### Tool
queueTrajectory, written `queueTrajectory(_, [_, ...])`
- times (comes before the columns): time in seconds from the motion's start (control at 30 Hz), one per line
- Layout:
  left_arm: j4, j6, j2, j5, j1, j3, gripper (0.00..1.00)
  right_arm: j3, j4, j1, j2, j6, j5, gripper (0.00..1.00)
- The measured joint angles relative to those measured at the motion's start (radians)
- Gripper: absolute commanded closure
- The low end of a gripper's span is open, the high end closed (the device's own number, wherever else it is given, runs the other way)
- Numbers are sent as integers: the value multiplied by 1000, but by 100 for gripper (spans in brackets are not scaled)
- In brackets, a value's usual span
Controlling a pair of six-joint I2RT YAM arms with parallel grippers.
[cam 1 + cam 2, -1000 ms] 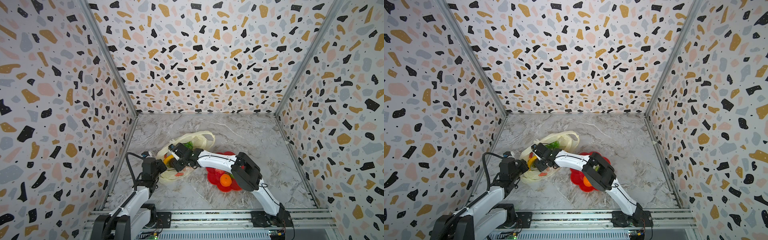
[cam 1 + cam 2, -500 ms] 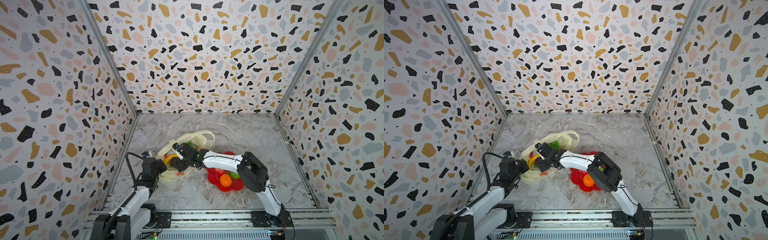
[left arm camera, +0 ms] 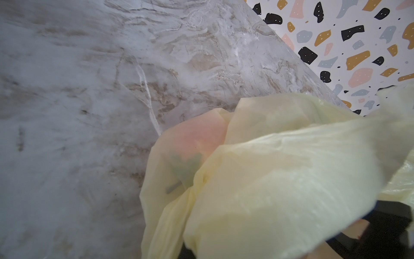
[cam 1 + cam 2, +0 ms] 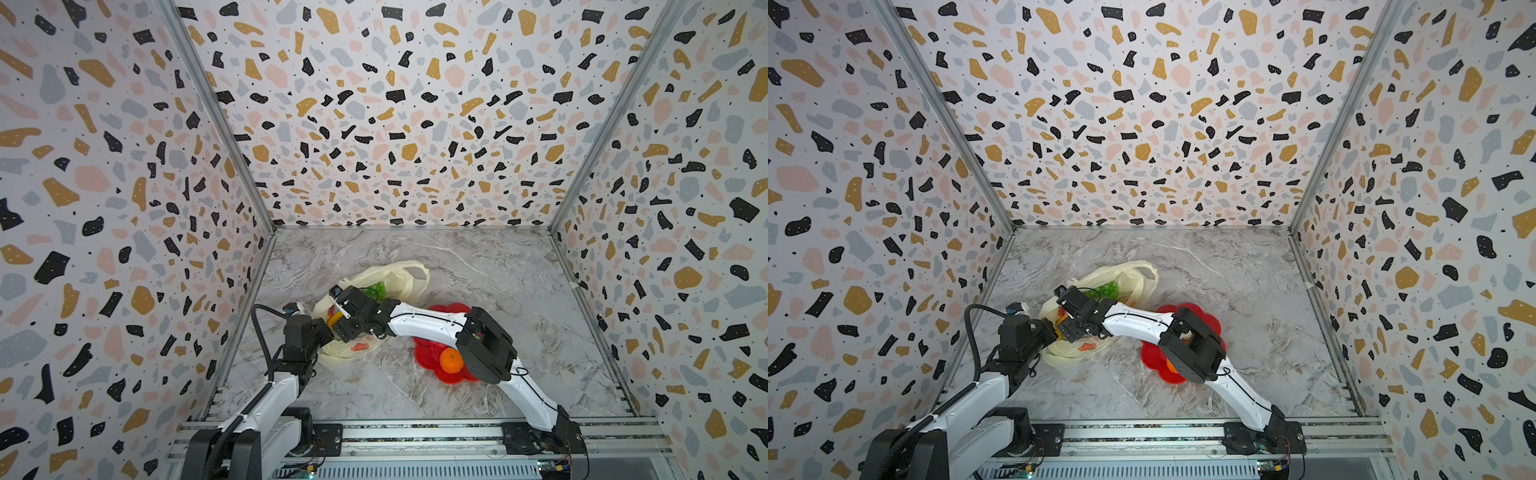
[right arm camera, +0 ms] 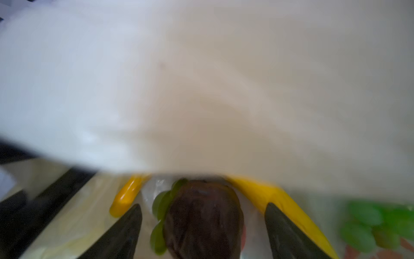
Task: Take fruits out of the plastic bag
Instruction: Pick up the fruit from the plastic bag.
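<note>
Wider than a second ago, the right gripper [image 5: 202,205] holds its fingers [image 5: 125,231] apart inside the bag [image 4: 399,276], which lies a little left of the counter's middle; a dark brown fruit [image 5: 201,224] sits between them, not yet held. The left gripper [image 4: 325,329] is pinched tight on the bag's rim. Next, squeeze only the fruit, not the thin plastic, and lift slowly.

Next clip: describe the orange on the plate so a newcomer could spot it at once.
On the marble table, look beside the pale yellow bag for the red flower-shaped plate. The orange is the round fruit lying on it, next to the right arm's black elbow. Unlike the fruit in the bag, it lies bare, outside any plastic.
</note>
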Motion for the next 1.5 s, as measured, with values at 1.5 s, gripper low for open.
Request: queueTrajectory(1.5, [24, 1, 29, 0, 0, 0, 95, -1020, 352, -447, -910, 391, -384, 42])
